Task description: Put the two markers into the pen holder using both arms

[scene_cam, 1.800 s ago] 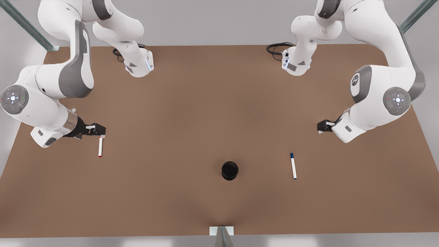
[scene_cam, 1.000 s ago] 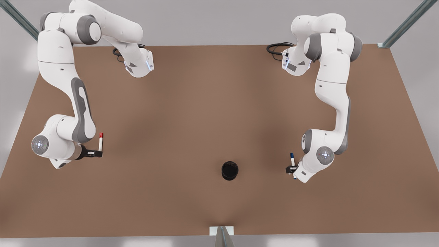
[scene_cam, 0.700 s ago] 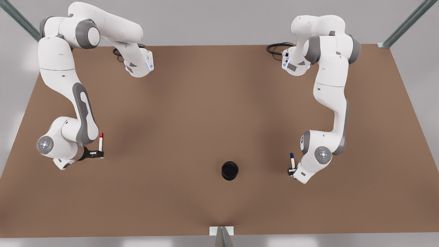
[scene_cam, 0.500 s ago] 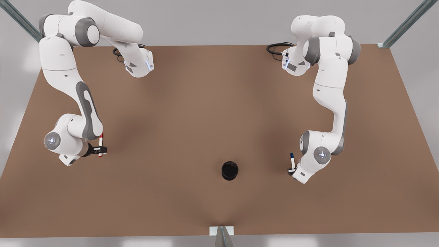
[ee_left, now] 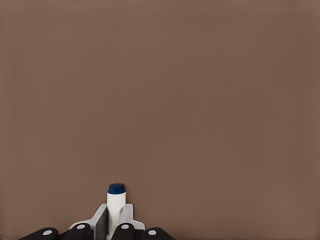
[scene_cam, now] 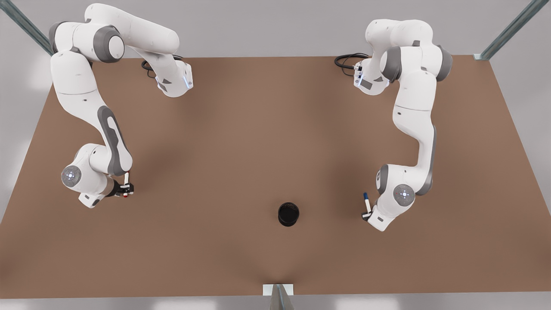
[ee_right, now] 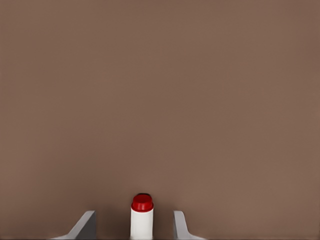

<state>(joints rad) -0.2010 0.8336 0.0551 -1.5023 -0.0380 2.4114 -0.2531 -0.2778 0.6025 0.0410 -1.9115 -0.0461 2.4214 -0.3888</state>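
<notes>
On the brown table point(scene_cam: 258, 142) we see the black pen holder point(scene_cam: 288, 214) standing near the front edge, between both arms. Our left gripper point(scene_cam: 366, 214), at the front view's right, is clamped on the blue-capped marker point(ee_left: 116, 204). Our right gripper point(scene_cam: 125, 189), far left, straddles the red-capped marker point(ee_right: 142, 216) with fingers point(ee_right: 85, 226) apart.

A wide brown bench point(scene_cam: 267, 142) fills the scene under soft, even light, with pale grey walls behind and slanted metal struts point(scene_cam: 510, 28) at the corners.
</notes>
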